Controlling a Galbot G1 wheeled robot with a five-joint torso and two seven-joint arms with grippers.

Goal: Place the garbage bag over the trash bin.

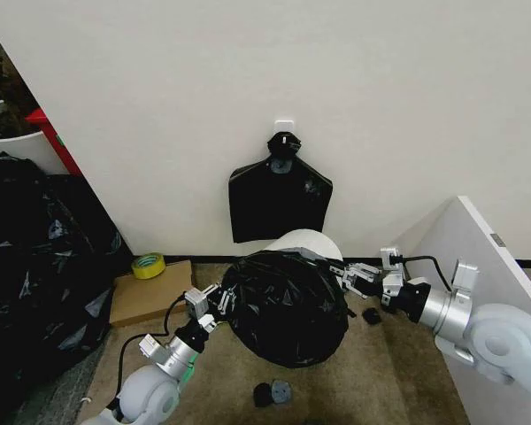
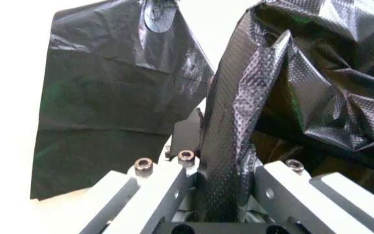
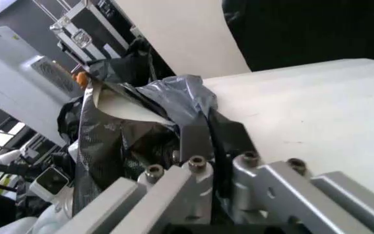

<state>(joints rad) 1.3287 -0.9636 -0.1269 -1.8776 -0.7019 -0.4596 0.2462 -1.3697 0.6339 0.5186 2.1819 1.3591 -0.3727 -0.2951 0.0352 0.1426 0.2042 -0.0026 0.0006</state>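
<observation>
Stretching the garbage bag over the trash bin.
The left gripper and right gripper pinched opposite edges, spreading its mouth.

You're facing a plain white wall over a brownish floor. A flat cardboard sheet lies at its foot (yellow tape roll on top), a white panel leaning to your right.

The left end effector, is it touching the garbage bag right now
Touching. In the left wrist view, a fold of the garbage bag runs down between the left end effector's fingers, pinched there.
</observation>
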